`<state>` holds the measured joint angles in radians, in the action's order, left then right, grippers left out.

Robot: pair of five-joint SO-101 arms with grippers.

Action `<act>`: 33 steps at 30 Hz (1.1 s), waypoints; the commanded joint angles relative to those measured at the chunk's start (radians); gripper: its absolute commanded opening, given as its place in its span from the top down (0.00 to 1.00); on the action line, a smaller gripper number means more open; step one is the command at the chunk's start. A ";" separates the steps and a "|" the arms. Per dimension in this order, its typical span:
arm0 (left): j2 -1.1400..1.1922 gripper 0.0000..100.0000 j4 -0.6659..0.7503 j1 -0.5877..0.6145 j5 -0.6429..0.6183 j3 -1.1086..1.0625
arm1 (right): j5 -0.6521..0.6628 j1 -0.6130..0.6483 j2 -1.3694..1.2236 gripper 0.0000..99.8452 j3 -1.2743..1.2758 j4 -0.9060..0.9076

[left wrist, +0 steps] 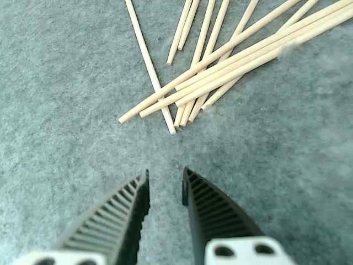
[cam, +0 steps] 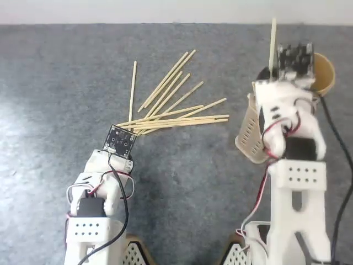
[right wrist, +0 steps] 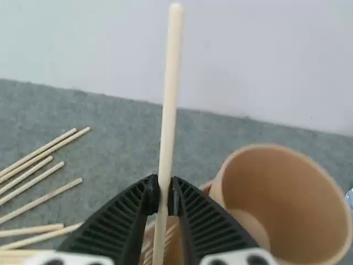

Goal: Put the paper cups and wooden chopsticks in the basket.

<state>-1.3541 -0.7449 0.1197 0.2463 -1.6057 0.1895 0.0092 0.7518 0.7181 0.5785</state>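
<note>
Grey counter [cam: 49, 94] and pale wall [cam: 165, 11].
The counter has a grey, felt-like covering with a speckled texture; at its far edge it meets a plain, pale wall running straight across.

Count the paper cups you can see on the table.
1. The paper cup stands upright near the table's far right corner, just beyond the right arm. Others may be hidden behind that arm or inside the basket.
</note>
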 commanded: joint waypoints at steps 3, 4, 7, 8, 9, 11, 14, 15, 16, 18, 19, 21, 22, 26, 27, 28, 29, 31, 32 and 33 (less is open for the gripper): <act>-0.006 0.90 0.020 -0.002 -0.005 0.005 | -0.006 0.005 0.176 0.99 0.224 -0.110; -0.006 0.90 0.020 -0.002 -0.005 0.005 | -0.006 0.004 0.196 0.99 0.270 -0.128; -0.006 0.90 0.020 -0.002 -0.005 0.005 | -0.005 -0.008 0.254 0.99 0.405 -0.193; -0.006 0.90 0.020 -0.002 -0.005 0.005 | -0.008 -0.013 0.271 0.99 0.442 -0.222; -0.006 0.90 0.020 -0.002 -0.005 0.005 | -0.006 -0.016 0.289 0.99 0.476 -0.252; -0.006 0.90 0.020 -0.002 -0.005 0.005 | -0.011 -0.028 0.331 0.99 0.537 -0.308; -0.006 0.90 0.020 -0.002 -0.005 0.005 | -0.012 -0.035 0.409 0.99 0.597 -0.354; -0.006 0.90 0.020 -0.002 -0.005 0.005 | -0.012 -0.035 0.435 0.98 0.609 -0.357; -0.006 0.90 0.020 -0.002 -0.005 0.005 | -0.011 -0.035 0.456 0.95 0.620 -0.355; -0.006 0.90 0.020 -0.002 -0.005 0.005 | -0.011 -0.035 0.492 0.88 0.635 -0.355; -0.006 0.90 0.020 -0.002 -0.005 0.005 | -0.011 -0.035 0.506 0.84 0.640 -0.354; -0.006 0.90 0.020 0.000 -0.005 0.005 | -0.011 -0.036 0.521 0.81 0.643 -0.348; -0.006 0.90 0.020 0.000 -0.005 0.005 | -0.008 -0.036 0.526 0.81 0.635 -0.332; -0.006 0.90 0.020 0.000 -0.005 0.005 | -0.012 -0.054 0.526 0.80 0.569 -0.259; -0.006 0.90 0.020 0.000 -0.005 0.005 | -0.012 -0.064 0.526 0.80 0.545 -0.239; -0.006 0.90 0.020 0.000 -0.005 0.005 | -0.012 -0.070 0.526 0.80 0.520 -0.222; -0.006 0.90 0.020 0.000 -0.005 0.005 | -0.012 -0.076 0.526 0.80 0.496 -0.206; -0.006 0.90 0.020 0.000 -0.005 0.005 | -0.012 -0.081 0.524 0.80 0.445 -0.168; -0.006 0.90 0.020 0.000 -0.005 0.005 | -0.012 -0.081 0.524 0.80 0.419 -0.147; -0.006 0.90 0.020 0.000 -0.005 0.005 | -0.014 -0.081 0.524 0.80 0.390 -0.122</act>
<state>-1.3541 -0.7449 0.1197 0.2463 -1.6057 0.1849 -0.0614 1.2612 1.2229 0.4005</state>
